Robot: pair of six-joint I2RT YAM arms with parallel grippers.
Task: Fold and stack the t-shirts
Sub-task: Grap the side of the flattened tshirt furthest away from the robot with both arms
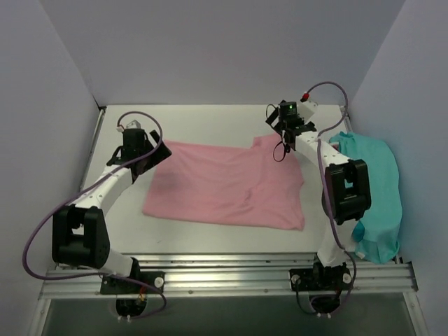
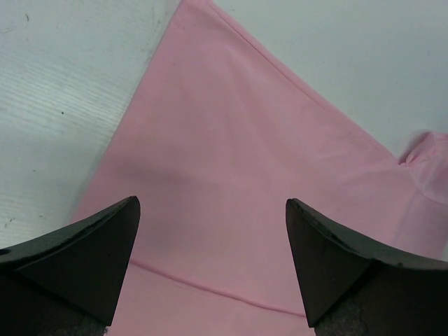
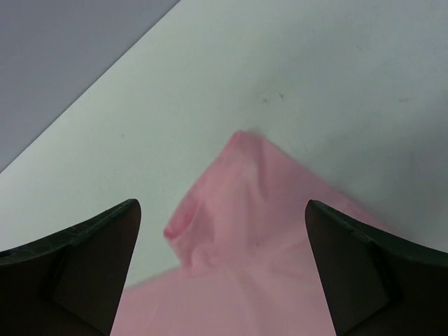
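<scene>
A light pink t-shirt lies spread flat in the middle of the table. My left gripper is open and empty above its far left corner; the left wrist view shows pink cloth with a seam between the fingers. My right gripper is open and empty over the shirt's far right sleeve, which is bunched and folded. A teal t-shirt lies crumpled at the table's right edge, partly behind my right arm. Red and orange shirts are out of view.
Grey walls close in the table on the left, back and right. Bare white table shows behind the pink shirt. An aluminium rail runs along the near edge.
</scene>
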